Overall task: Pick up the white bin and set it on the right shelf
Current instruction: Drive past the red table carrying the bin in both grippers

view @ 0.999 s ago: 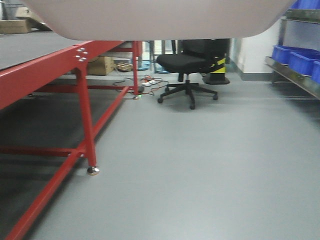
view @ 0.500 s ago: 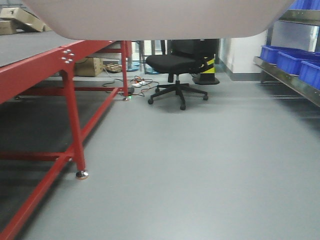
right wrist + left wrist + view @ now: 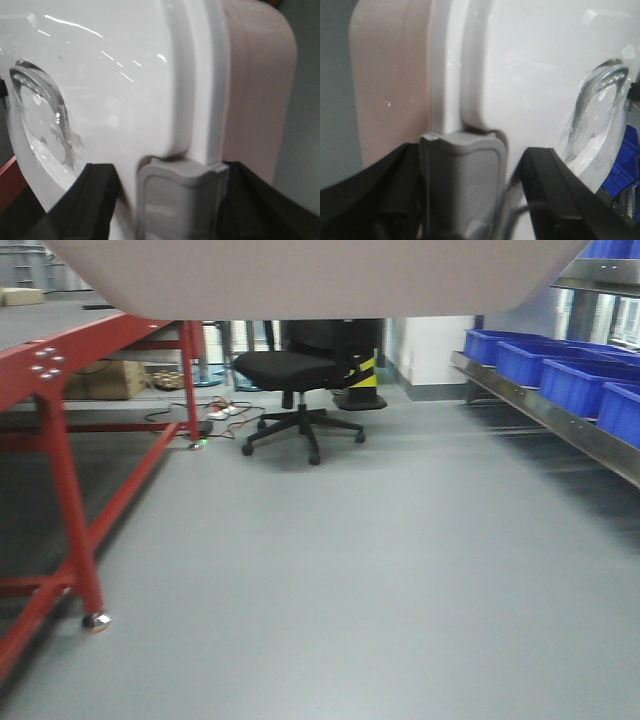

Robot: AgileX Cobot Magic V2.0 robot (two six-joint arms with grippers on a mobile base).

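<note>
**Aloft: off-white plastic bin [image 3: 320,275] with glossy white lid**

Nearest, the left gripper [image 3: 472,165] and right gripper [image 3: 167,172] each straddle a grey lid latch [image 3: 462,200]; whether they clamp it cannot be told. Farther, at 2 o'clock, the stainless-steel shelf [image 3: 560,420] stands apart from the bin.

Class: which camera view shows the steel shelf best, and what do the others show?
The front view: the shelf with its blue bins runs down the right side. The left wrist view catches only a blue sliver past the white bin; the right wrist view shows none.
</note>
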